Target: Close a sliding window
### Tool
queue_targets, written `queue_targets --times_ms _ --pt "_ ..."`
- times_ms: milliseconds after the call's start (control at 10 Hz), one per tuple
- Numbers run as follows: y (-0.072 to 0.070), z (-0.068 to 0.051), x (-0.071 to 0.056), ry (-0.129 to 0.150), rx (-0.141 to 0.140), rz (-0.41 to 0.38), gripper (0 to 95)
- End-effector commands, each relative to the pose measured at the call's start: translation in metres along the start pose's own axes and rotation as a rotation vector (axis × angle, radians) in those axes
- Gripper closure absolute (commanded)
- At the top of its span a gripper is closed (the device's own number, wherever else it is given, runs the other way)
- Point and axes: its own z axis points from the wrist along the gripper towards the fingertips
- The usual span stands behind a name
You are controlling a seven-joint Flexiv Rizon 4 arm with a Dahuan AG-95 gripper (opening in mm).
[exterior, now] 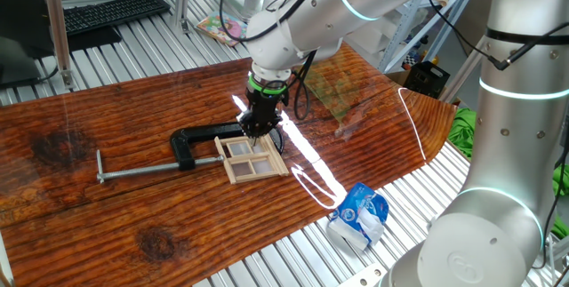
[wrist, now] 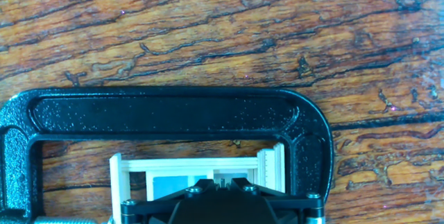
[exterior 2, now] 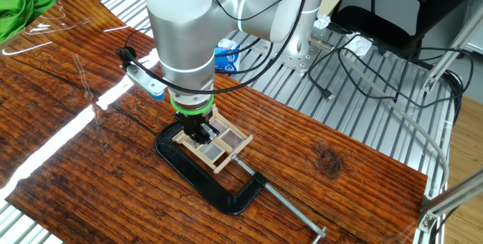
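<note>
Window sits right under our tool; the tool is set to closed. Pushing crooked, we might jam it against the clamp.

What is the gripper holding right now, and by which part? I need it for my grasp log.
It cannot be told: the gripper sits low over the sliding window, and whether its jaws hold any part is not clear in the views.

A black C-clamp lies on the wooden table, a crumpled blue-white bag past its edge.
</note>
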Motion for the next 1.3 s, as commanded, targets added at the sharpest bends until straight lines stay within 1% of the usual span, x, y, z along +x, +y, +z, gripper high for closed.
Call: queue_targets --times_ms 100,400,800,1300 --pt "-0.0002 0.0 0.0002 0.0 -0.002 0.02 95.0" --pt "-0.0002 0.0 0.0002 0.003 0.0 0.05 95.0" --pt "-0.0002 0.0 0.0002 0.001 0.007 0.07 95.0" --pt "-0.0005 -0.0009 0.0005 0.005 0.011 0.066 95.0"
